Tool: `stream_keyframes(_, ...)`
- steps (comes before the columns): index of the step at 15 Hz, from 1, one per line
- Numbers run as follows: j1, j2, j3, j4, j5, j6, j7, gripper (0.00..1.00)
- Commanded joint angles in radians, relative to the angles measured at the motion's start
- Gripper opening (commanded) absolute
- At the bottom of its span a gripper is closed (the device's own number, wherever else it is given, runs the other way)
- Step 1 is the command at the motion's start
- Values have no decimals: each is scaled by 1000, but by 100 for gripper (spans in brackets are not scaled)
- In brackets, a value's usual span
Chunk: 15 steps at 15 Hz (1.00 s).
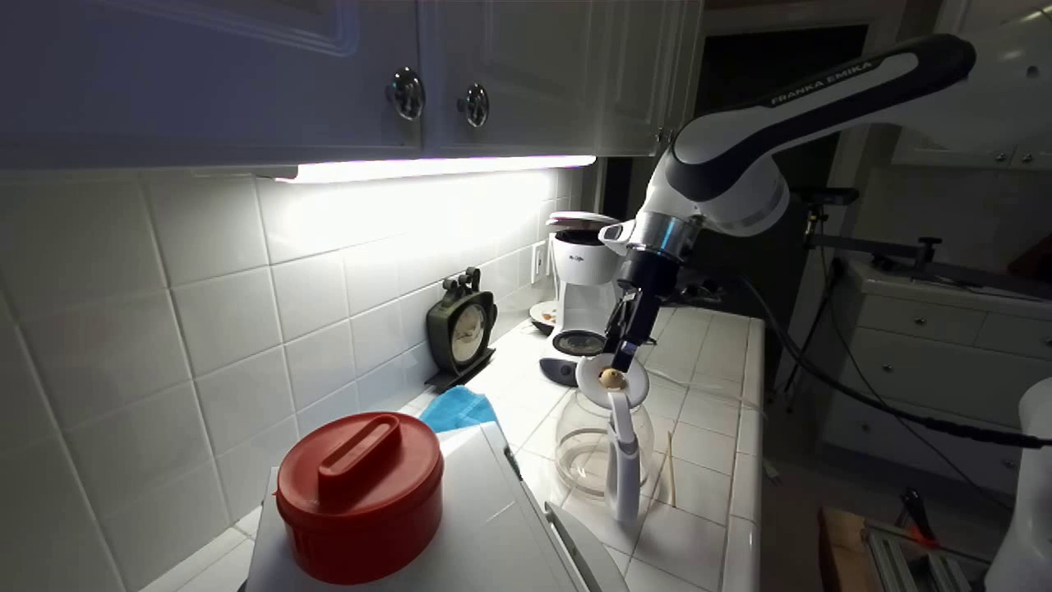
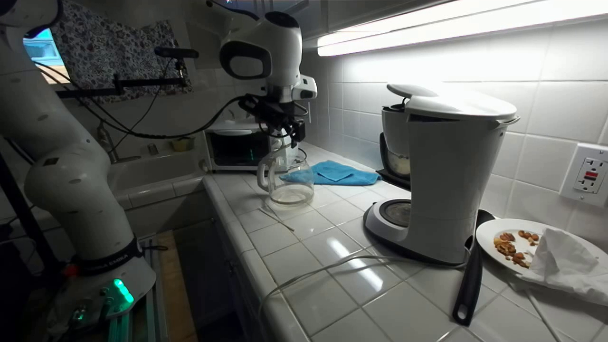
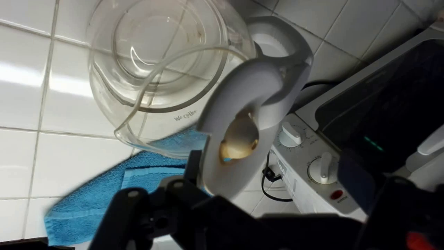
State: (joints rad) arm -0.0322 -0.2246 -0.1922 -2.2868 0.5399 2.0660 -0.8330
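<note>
hovering gripper [image 3: 270, 166]: spread wide, empty, beside the lid [image 3: 239, 135]; contact unclear
lid: tilted up, likely hinge-held
carafe [image 2: 292, 190]: upright, likely steadied by flat tiles [image 2: 313, 221]

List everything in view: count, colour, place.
Carafe: 1, clear/white, counter
Coffee maker: 1, white, counter
Towel: 1, blue, counter
Stick: 1, tan, counter
Toaster oven: 1, white, counter
Canister: 1, red, atop toaster oven
Dial device: 1, dark green, by wall
Plate: 1, white, by coffee maker
Nuts: several, brown, plate
Napkin: 1, white, plate
Handle: 1, black, near plate
GFCI outlet: 1, white, wall
Light: 1, white, under cabinets
Sink: 1, white, background
Robot arm: 1, mostly white, over counter
Pincer: 1, black, by carafe
</note>
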Motion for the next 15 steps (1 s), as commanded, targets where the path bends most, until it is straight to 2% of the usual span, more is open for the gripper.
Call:
stream_keyframes(1,4,-31,0,10,29,-57,-3,100)
stream_keyframes(9,26,-78,18,41,19,-130,13,100)
stream_keyframes(15,53,-62,29,91,29,-226,15,100)
